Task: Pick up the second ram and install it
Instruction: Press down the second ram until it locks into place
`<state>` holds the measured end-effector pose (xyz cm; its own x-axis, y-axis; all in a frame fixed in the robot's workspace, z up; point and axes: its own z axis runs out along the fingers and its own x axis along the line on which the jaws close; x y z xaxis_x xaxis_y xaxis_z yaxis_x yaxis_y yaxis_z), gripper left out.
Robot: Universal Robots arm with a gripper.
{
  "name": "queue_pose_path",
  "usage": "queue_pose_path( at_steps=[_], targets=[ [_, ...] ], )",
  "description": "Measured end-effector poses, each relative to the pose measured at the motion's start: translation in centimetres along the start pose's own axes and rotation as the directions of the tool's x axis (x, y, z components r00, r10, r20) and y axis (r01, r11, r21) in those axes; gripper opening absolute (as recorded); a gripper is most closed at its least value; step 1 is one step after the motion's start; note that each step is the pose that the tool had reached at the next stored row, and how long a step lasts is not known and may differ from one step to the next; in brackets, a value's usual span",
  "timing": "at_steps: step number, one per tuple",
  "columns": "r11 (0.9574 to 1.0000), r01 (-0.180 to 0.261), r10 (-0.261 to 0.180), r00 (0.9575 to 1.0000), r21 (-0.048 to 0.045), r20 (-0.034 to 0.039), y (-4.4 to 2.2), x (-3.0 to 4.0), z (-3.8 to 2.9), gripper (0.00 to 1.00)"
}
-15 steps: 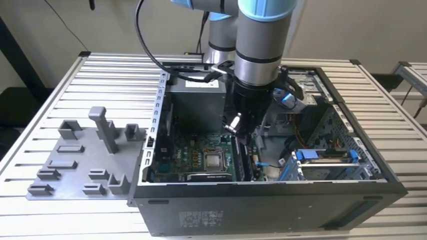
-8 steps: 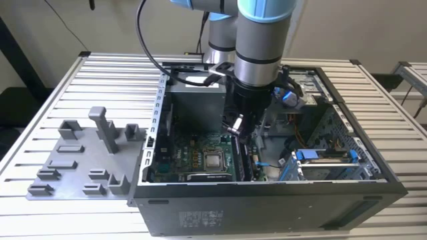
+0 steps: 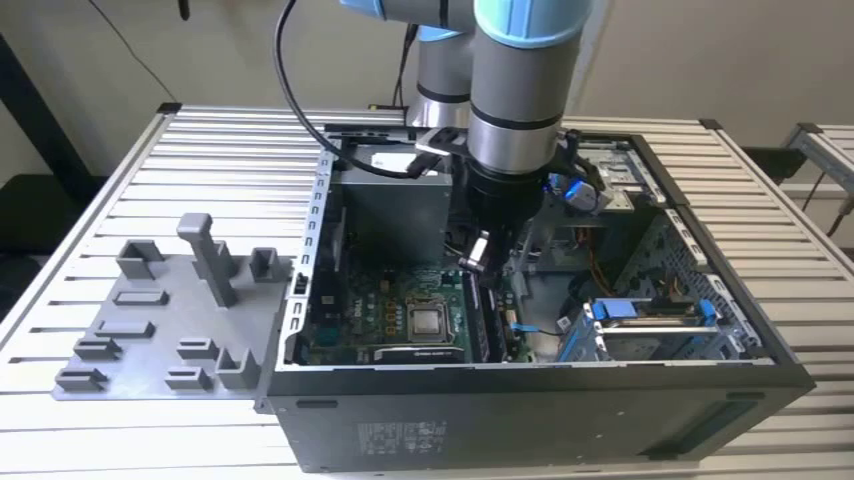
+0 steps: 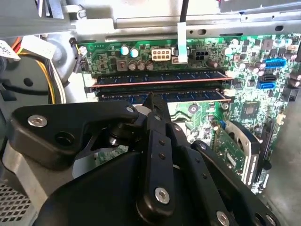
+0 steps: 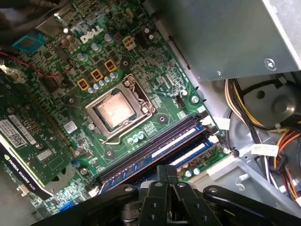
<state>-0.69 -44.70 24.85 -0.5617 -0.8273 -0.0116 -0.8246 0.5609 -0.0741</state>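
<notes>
Inside the open computer case, two memory sticks stand in adjacent slots on the green motherboard. The second ram, a long dark blue-green stick, sits in the slot nearer my gripper; in the first wrist view it is the stick closest to the gripper. My fingers are shut together, and their tip rests at the top edge of that stick near its middle, gripping nothing. The other stick stands in the slot just beyond. In the exterior view the gripper reaches down into the case.
A grey plastic tray with blocks and posts lies at the exterior view's left of the case. The processor socket, a graphics card, the power supply box and yellow cable bundles surround the slots.
</notes>
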Motion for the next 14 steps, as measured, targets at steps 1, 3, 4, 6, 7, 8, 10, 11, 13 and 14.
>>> queue_pose_path(
  at_steps=[1,3,4,6,7,8,10,11,13,14],
  targets=[
    [1.0000,0.005,-0.005,1.0000,-0.0001,0.0005,0.01,0.00,0.03,0.11],
    [0.9999,0.017,-0.017,0.9998,-0.0003,0.0014,0.03,0.01,0.10,0.11],
    [0.9997,0.026,-0.026,0.9997,-0.0004,0.0021,0.05,0.03,0.13,0.11],
    [0.9987,0.050,-0.050,0.9987,-0.0005,0.0039,0.09,0.05,0.22,0.11],
    [0.9980,0.064,-0.064,0.9980,-0.0007,0.0049,0.10,0.05,0.27,0.11],
    [0.9970,0.078,-0.078,0.9970,-0.0008,0.0058,0.10,0.06,0.31,0.11],
    [0.9944,0.106,-0.106,0.9944,-0.0009,0.0082,0.12,0.06,0.40,0.11],
    [0.9931,0.117,-0.117,0.9931,-0.0011,0.0095,0.15,0.07,0.45,0.11],
    [0.9912,0.132,-0.132,0.9912,-0.0016,0.0106,0.24,0.13,0.55,0.11],
    [0.9905,0.138,-0.138,0.9904,-0.0021,0.0107,0.29,0.17,0.59,0.11]
  ],
)
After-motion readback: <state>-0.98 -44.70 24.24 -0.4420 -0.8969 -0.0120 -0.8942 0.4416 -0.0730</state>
